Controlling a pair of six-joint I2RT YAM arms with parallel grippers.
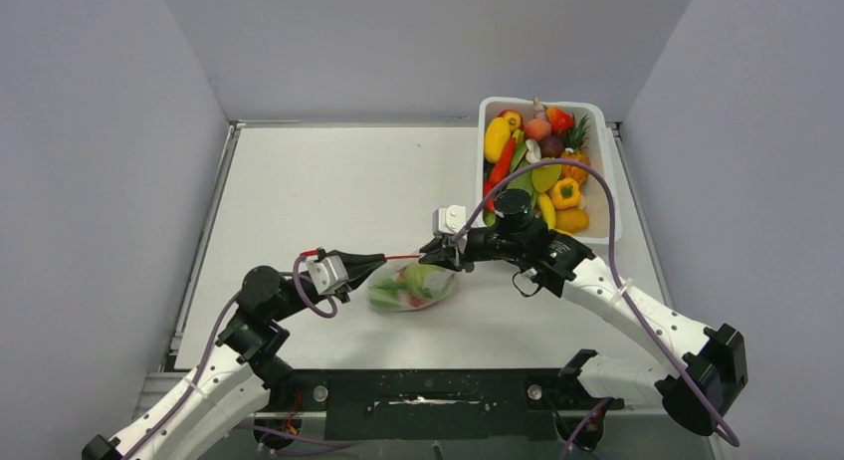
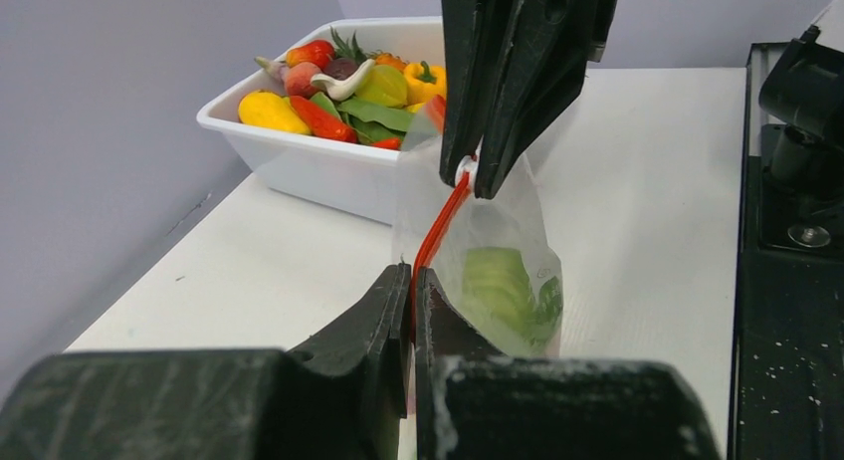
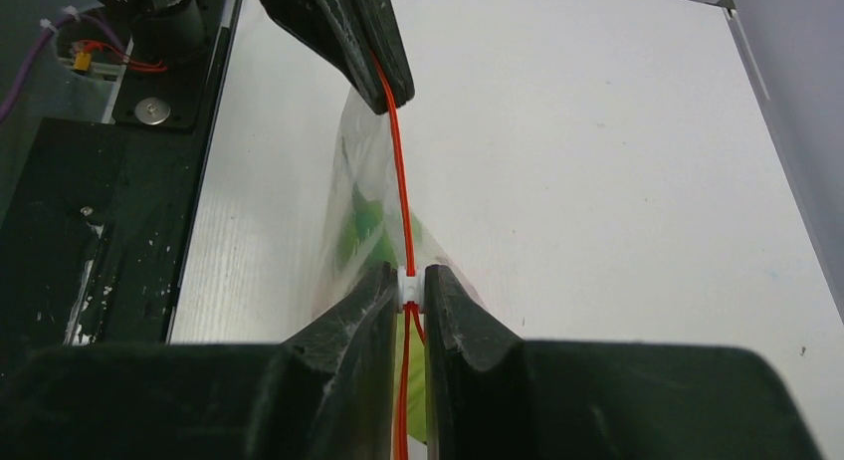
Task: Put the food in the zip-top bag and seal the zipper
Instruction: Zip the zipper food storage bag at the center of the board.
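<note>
Two end effectors: the left end effector point(image 1: 381, 260) and the right end effector point(image 1: 431, 253) meet tip to tip off the near left corner of the tub point(image 1: 609, 191); both are closed.
Left grip: it clamps the zipper point(image 1: 403, 256) at the end farther from the tub. I judge it an anchor that keeps the strip taut.
Right grip: it pinches the white slider point(image 3: 409, 286) on the tub-side part of the zipper, so the slider can be drawn along a line that cannot slacken.
Bag: the bag point(image 1: 413, 286) hangs under the strip, near the tub's near left corner but apart from it. Being held by its top edge keeps the mouth up and the contents low. I cannot tell whether its bottom rests on the desk point(image 1: 328, 191).
Food: green pieces point(image 2: 498, 286) sit low inside the bag; much more food point(image 1: 542, 166), with a red chili point(image 1: 501, 163), lies heaped in the tub.
Seal: the strip is one red line from the slider towards the left grip, and two strands on the slider's other side. I judge the closing partly done.
Risk: if the slider slips from the pinch, the thin film may crumple rather than zip.
</note>
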